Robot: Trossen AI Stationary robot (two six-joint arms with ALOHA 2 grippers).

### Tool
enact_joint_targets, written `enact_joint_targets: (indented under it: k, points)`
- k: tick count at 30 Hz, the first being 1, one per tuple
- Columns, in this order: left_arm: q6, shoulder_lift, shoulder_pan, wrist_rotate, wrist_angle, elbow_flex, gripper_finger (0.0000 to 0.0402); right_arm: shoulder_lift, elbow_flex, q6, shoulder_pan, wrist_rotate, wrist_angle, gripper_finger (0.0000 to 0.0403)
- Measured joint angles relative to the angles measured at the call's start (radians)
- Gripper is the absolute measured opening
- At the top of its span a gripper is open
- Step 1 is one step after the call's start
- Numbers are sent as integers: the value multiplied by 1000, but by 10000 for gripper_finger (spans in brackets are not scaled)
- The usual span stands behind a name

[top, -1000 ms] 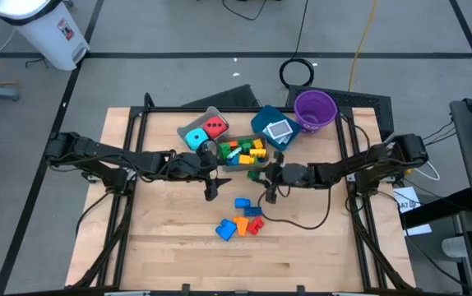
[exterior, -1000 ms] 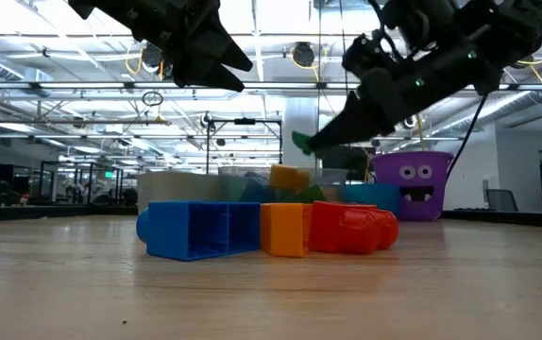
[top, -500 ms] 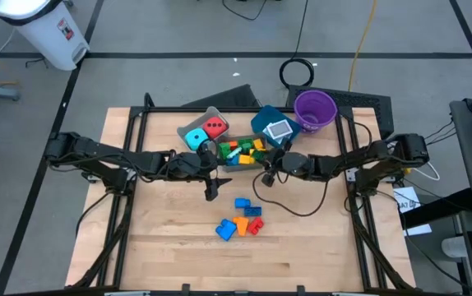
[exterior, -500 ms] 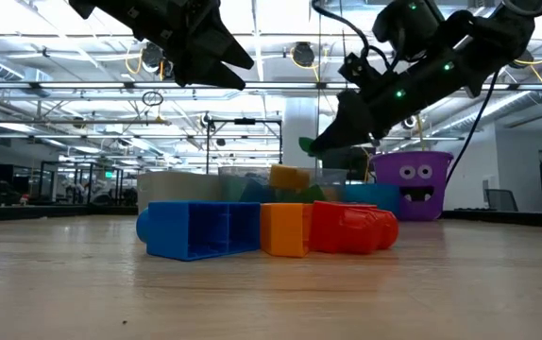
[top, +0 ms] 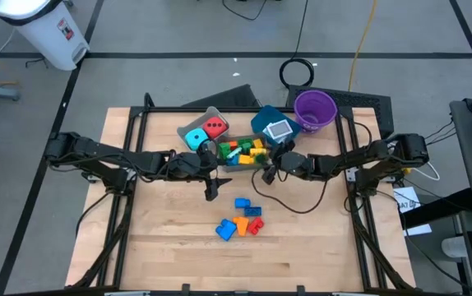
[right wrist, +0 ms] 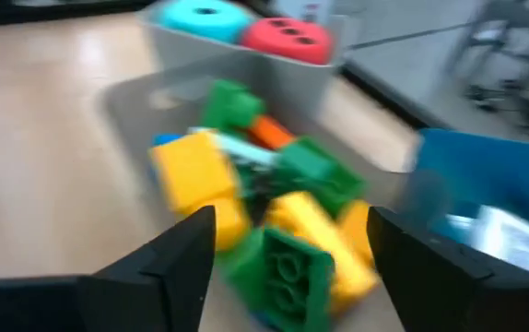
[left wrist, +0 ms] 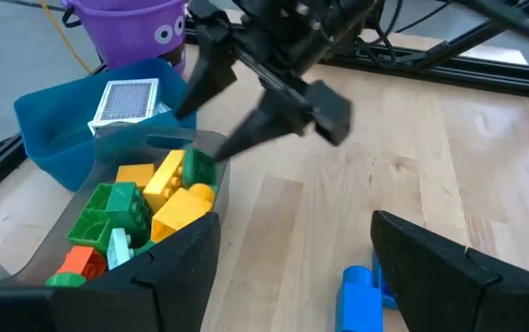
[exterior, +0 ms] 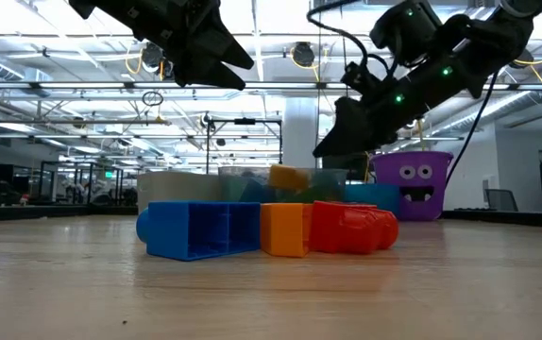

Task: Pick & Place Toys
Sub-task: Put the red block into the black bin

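Fingers of the right gripper (top: 266,165) now stand spread apart with nothing between them, poised over the near edge of the dark bin (top: 222,164); a second ago they were pinched on a small green brick and hung lower, out over the bare table (top: 178,230). That green piece no longer shows under the jaws in the low view, and a green brick (right wrist: 280,267) lies on the heap just ahead of the right wrist camera. The left gripper (top: 212,188) has not moved, its fingers parted and empty, hovering over the wood beside the bin.

Nearest the front edge, the loose bricks sit as before: a blue brick (top: 225,230), an orange brick (top: 241,225) and a red brick (top: 255,226) touching in a row, with two more blue bricks (top: 246,205) just behind them.

Farther back, the dark bin holds yellow, green and orange bricks (left wrist: 158,198). Beyond it, the grey bin (top: 187,126) carries the cyan cube (top: 195,138) and red cube (top: 215,127), the teal bin (top: 260,120) a card (top: 278,130), and the purple cup (top: 315,108) stands at the far right
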Motion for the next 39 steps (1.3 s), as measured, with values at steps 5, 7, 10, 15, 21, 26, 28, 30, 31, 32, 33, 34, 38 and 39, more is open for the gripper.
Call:
enact_joint_targets:
  k: [5,7,10,15,21,26,28,30,31,32,33,34,38,39]
  points:
    - [0,0,0,0,0,0,285,0,0,-17,38,-208,79,266]
    - [0,0,0,0,0,0,285,0,0,-30,71,-286,126,267]
    - [0,0,0,0,1,0,285,0,0,-34,135,-351,181,267]
    - [0,0,0,0,2,0,285,11,0,-29,294,-345,167,267]
    - [-1,0,0,0,5,0,285,130,12,28,472,-344,230,266]
    - [-2,0,0,0,17,0,285,277,85,53,509,-350,239,249]
    - [-2,9,0,0,33,0,285,308,127,25,504,-350,179,239]
    - [-1,16,0,0,31,0,285,331,172,-2,489,-374,84,227]
    - [-2,25,0,0,31,-1,285,334,192,-1,481,-377,25,221]
    - [-1,39,0,0,46,0,285,333,210,3,474,-376,-44,214]
    - [-1,48,0,0,50,1,285,327,226,7,468,-374,-112,207]
    - [-1,54,0,0,37,0,285,322,237,10,462,-364,-174,200]
    - [4,100,0,1,60,0,285,278,244,28,443,-277,-336,176]
    - [9,112,0,1,70,-1,285,264,244,27,439,-249,-352,171]
